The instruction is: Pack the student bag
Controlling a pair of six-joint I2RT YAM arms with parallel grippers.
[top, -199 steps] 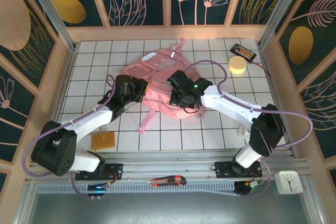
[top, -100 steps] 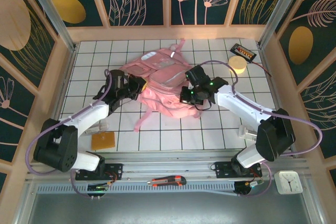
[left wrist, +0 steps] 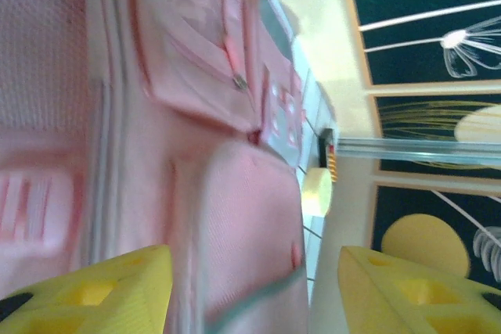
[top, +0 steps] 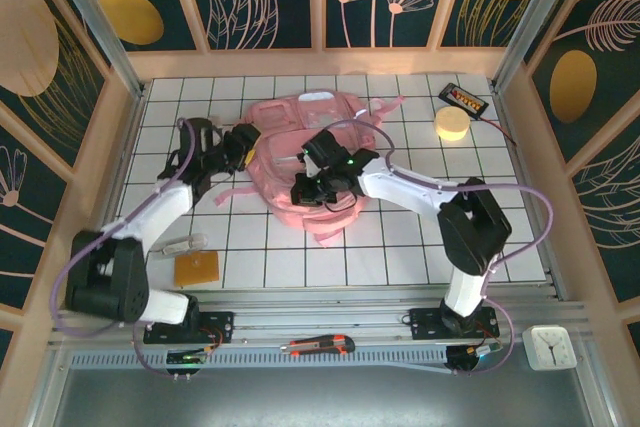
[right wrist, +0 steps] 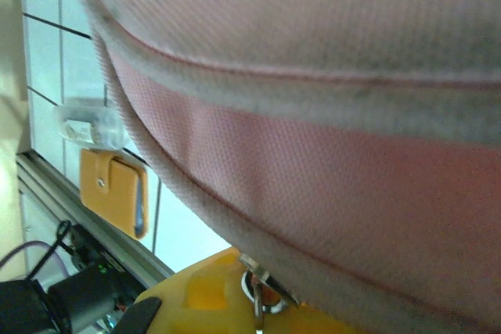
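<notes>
Looks like you're on the bag-opening step: student bag (top: pixel 300 152) lies on the surface (top: pixel 400 237), left tool (top: pixel 238 145) spread at bag's left edge, right tool (top: pixel 305 191) pinching bag's near edge by a zipper pull (right wrist: pixel 257 296), so next probably pull that open.

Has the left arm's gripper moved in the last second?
Yes. The left gripper has gone toward the back wall, farther from the orange wallet, beside the student bag.
</notes>
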